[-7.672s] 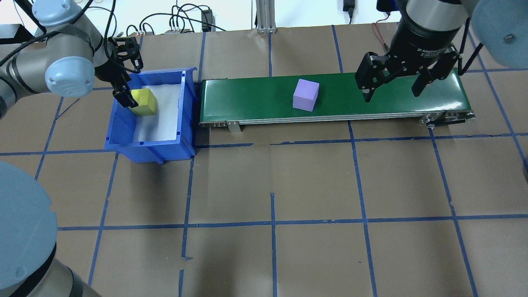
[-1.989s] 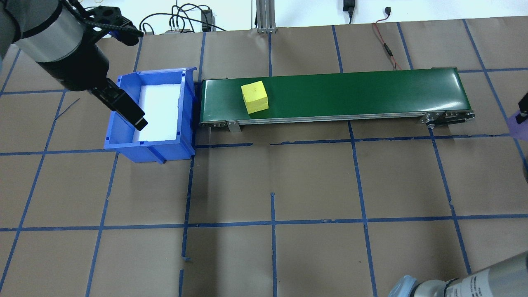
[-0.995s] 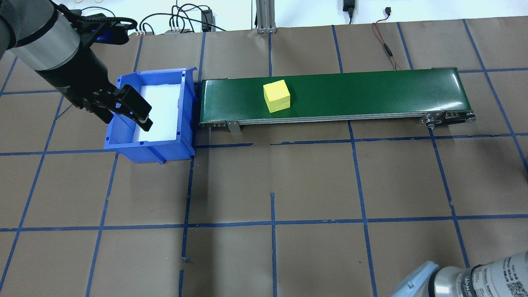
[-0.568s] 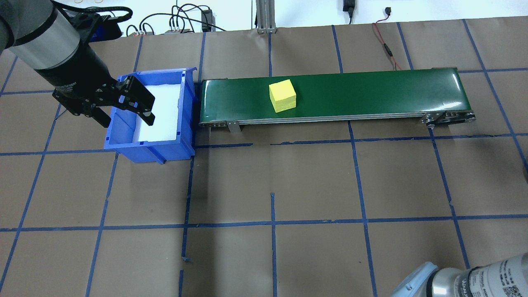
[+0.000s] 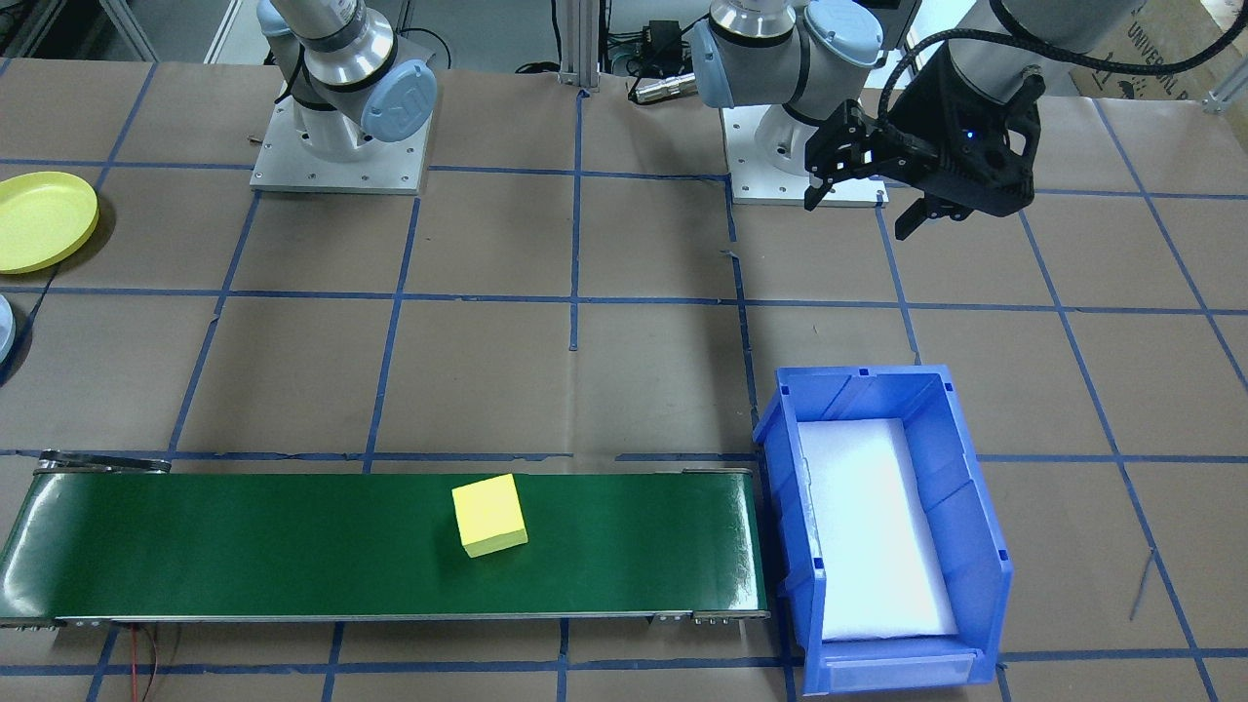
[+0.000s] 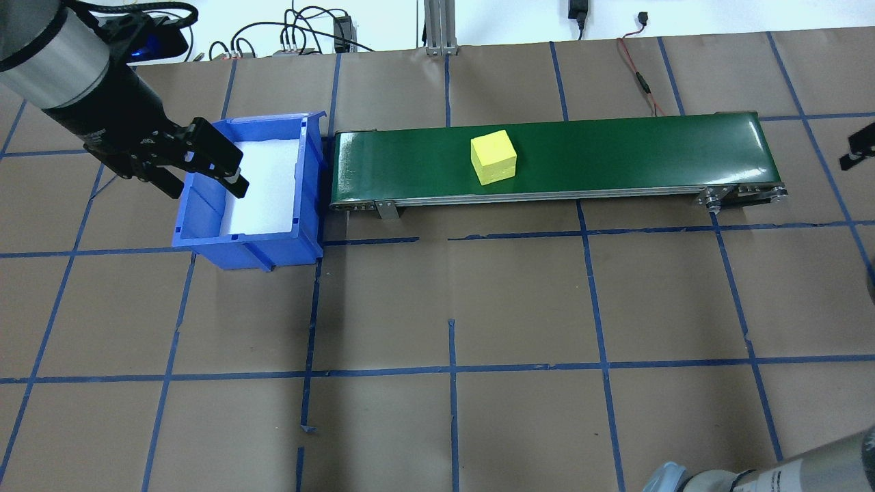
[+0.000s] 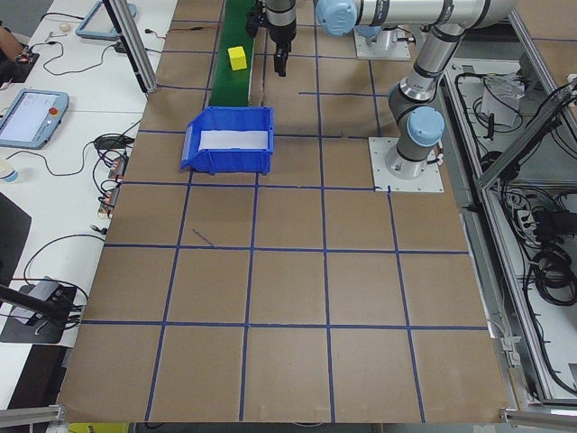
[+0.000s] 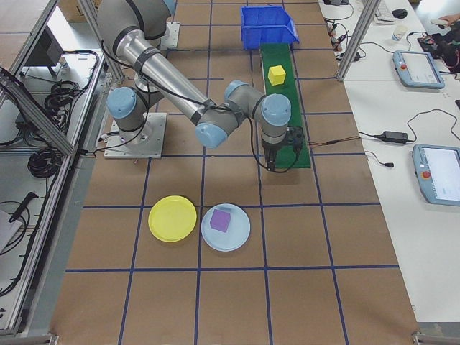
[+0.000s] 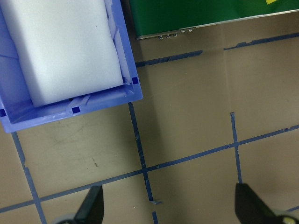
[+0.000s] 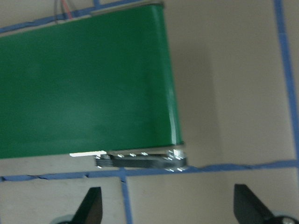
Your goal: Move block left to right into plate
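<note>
Here, a yellow cube-shaped block [image 6: 493, 157] sits on the long green conveyor belt [image 6: 615, 150], roughly midway along it and touching neither arm. At the belt's left end stands a blue plastic bin [image 6: 198, 225] lined with a white foam pad [image 6: 263, 184]; nothing lies on the pad. The left gripper [image 6: 198, 179] hangs above the table in front of the bin, its two black fingers spread apart with nothing between them; its wrist camera looks down on the bin's corner and brown paper-covered table [image 9: 196, 121], with a wide gap between the fingertips [image 9: 91, 205]. The right gripper [image 10: 168, 205] hovers just off the belt's right end, fingers likewise spread and holding nothing, with the belt's roller end below it in its wrist view. In the right-side view, the round yellow plastic plate [image 8: 172, 218] lies bare on the table, well apart from the belt. Just beside it, a round pale blue plate [image 8: 237, 233] carries a purple cube [image 8: 221, 221].
</note>
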`<state>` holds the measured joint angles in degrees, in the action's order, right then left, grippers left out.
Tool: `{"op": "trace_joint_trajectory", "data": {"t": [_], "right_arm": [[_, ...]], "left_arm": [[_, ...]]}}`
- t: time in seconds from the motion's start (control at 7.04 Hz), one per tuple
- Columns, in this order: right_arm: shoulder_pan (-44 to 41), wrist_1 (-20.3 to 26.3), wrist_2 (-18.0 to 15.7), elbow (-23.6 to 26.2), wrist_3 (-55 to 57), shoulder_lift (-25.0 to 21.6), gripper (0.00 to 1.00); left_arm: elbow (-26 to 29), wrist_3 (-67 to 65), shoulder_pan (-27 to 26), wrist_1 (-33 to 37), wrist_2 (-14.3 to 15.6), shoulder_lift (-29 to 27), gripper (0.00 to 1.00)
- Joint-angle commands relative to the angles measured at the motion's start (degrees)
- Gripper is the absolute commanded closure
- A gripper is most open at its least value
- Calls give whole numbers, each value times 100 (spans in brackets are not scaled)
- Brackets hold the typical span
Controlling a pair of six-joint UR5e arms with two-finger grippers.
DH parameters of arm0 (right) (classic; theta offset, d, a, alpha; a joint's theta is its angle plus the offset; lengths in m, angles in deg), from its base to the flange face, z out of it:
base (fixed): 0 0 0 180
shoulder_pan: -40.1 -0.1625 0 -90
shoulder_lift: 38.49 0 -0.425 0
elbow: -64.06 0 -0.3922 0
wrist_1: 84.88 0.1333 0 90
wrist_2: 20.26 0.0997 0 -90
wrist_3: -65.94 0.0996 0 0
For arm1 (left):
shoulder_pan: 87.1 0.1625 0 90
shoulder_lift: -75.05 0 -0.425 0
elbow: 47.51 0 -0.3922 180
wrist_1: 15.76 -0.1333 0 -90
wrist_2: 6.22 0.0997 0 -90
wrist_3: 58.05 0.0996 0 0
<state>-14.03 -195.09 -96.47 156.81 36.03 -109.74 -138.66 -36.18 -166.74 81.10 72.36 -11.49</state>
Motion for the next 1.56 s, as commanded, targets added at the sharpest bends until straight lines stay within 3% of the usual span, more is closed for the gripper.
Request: {"op": "trace_joint_trajectory", "data": {"t": [0.0, 0.14, 0.57, 0.71, 0.85, 1.14, 1.28, 1.42], "right_arm": [[-736, -148, 527, 6, 65, 199, 0], [-783, -420, 973, 6, -66, 356, 0], [-1020, -756, 1099, 6, -278, 481, 0], [-1090, -1174, 1135, 58, -235, 524, 0], [-1091, -1144, 1205, 85, -173, 612, 0], [-1091, -1126, 1223, 199, 19, 595, 0], [-1100, -1108, 1319, 199, 38, 595, 0], [-1100, -1108, 1494, 182, 90, 595, 0]], "left_arm": [[18, -102, 36, -123, 17, 31, 0], [1, -704, 18, -115, 34, 101, 0], [-157, -634, 18, -70, 26, -29, 0], [-140, -753, 1, -88, 339, 49, 0], [-148, -1041, -43, -105, 673, 58, 0], [-140, -1674, -419, -123, 920, 93, 0], [-140, -1912, -526, -202, 1149, 93, 0], [-148, -2088, -553, -202, 1160, 93, 0]]}}
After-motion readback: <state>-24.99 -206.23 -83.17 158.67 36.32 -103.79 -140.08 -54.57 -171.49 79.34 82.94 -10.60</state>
